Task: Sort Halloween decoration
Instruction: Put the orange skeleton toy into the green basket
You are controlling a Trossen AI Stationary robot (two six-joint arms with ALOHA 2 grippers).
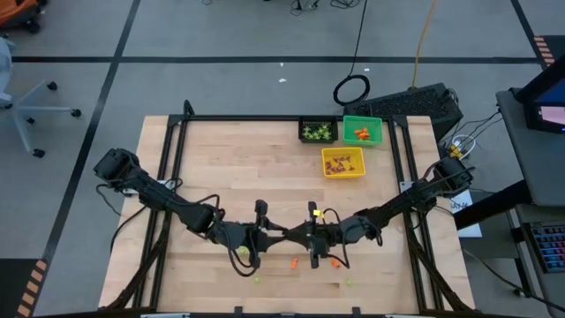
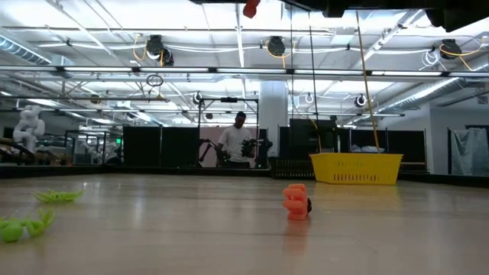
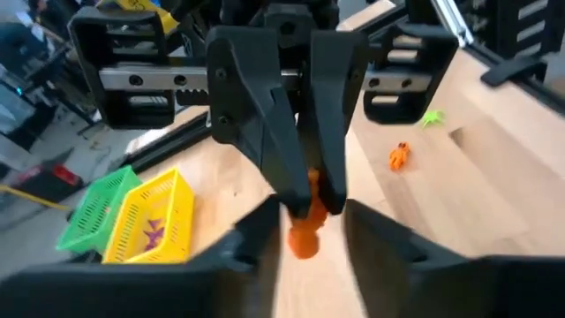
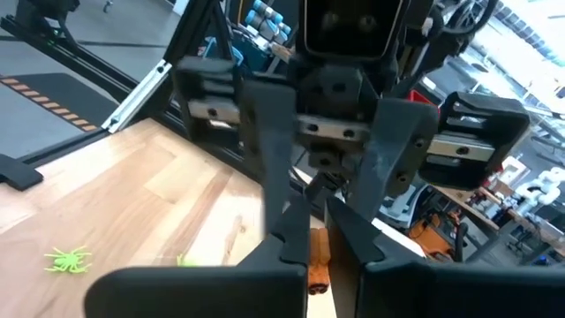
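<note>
Left wrist view shows the right gripper (image 3: 305,208) clamped on an orange trinket (image 3: 305,237), with the left gripper (image 4: 309,237) parted around it.

An orange trinket (image 2: 296,202) stands on the wooden table (image 2: 229,237) just right of centre. At nine o'clock lie two light-green trinkets (image 2: 23,226). A yellow bin (image 2: 356,168) sits at two o'clock, and a person (image 2: 234,142) stands far behind.
</note>
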